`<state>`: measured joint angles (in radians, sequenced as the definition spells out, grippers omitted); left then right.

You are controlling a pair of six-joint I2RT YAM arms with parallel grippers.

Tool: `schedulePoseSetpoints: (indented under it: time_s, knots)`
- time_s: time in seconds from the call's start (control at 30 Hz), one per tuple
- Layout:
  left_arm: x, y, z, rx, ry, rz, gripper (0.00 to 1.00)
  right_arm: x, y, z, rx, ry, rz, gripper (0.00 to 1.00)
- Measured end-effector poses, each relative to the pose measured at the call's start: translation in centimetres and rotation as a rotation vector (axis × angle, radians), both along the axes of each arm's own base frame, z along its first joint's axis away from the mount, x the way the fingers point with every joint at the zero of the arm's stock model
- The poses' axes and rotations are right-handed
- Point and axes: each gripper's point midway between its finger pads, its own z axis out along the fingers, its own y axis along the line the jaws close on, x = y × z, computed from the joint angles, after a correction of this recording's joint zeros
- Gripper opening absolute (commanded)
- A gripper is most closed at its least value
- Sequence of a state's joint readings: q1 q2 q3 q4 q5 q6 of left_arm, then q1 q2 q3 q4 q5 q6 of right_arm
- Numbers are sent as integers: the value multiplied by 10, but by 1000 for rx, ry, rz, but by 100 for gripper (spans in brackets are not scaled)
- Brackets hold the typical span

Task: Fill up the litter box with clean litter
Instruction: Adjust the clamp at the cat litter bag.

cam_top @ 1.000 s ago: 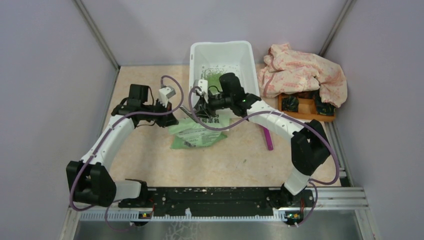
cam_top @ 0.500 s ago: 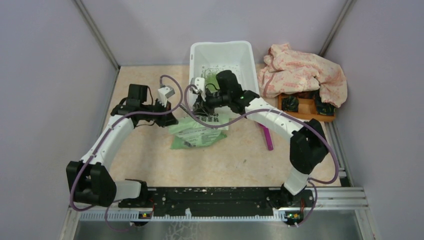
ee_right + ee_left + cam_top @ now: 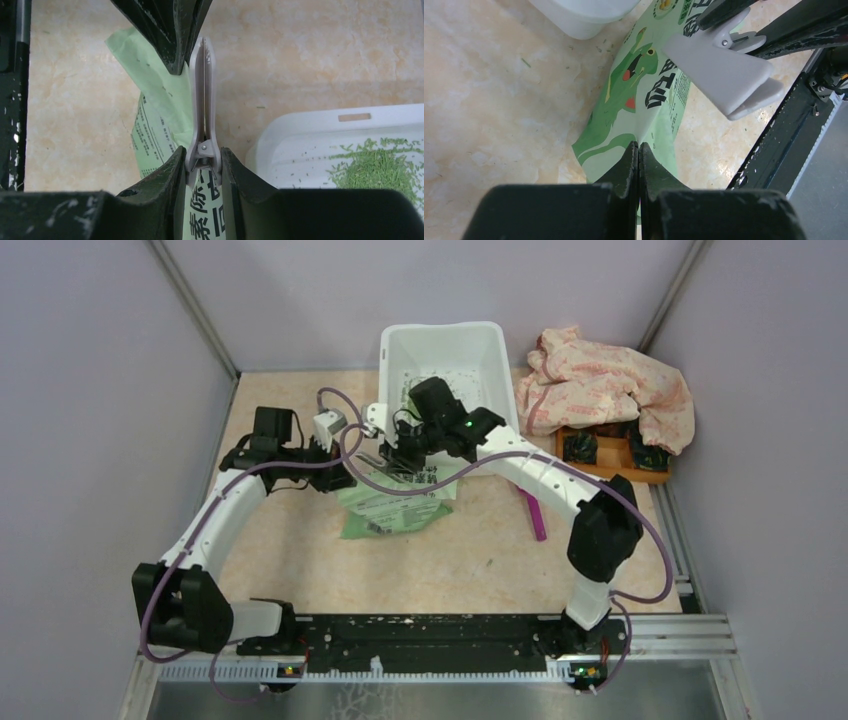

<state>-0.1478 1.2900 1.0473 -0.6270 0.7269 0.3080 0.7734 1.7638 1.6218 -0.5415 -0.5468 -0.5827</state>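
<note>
The litter box point(image 3: 440, 329), a white round-cornered tub, stands at the back centre; the printed bag point(image 3: 392, 508) lies just before it, pinched in the closed left gripper point(image 3: 639, 150); the clean litter point(image 3: 376, 168) forms a loose green pile inside the box; the right gripper point(image 3: 202, 159) clasps a grey clip point(image 3: 202, 90).

The clean litter point(image 3: 375, 167) lies in the litter box point(image 3: 440, 332); the bag point(image 3: 385, 512) lies just before it.

On the beige table point(image 3: 460, 560) lie the litter box point(image 3: 440, 340), green bag point(image 3: 385, 512), magenta scoop point(image 3: 538, 517), wooden tray point(image 3: 610, 472) and cloth point(image 3: 600, 385).
</note>
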Motion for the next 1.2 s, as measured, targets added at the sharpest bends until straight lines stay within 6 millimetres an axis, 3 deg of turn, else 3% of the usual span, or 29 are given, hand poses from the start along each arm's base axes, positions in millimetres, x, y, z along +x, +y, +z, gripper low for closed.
schedulePoseSetpoints:
  time_s: [0.4,0.87,0.93,1.2]
  knots:
    - [0,2,6,-10,-20,3,0,-6,-9,-14,-166,-55,-18,0]
    - [0,9,16,-7,-55,30,0,-8,11,-28,-302,-119,-6,0]
    - [1,9,16,-7,-56,31,0,-9,13,-29,-308,-129,-2,3]
    - [0,9,20,-13,-73,28,0,-10,25,-35,-274,-162,5,0]
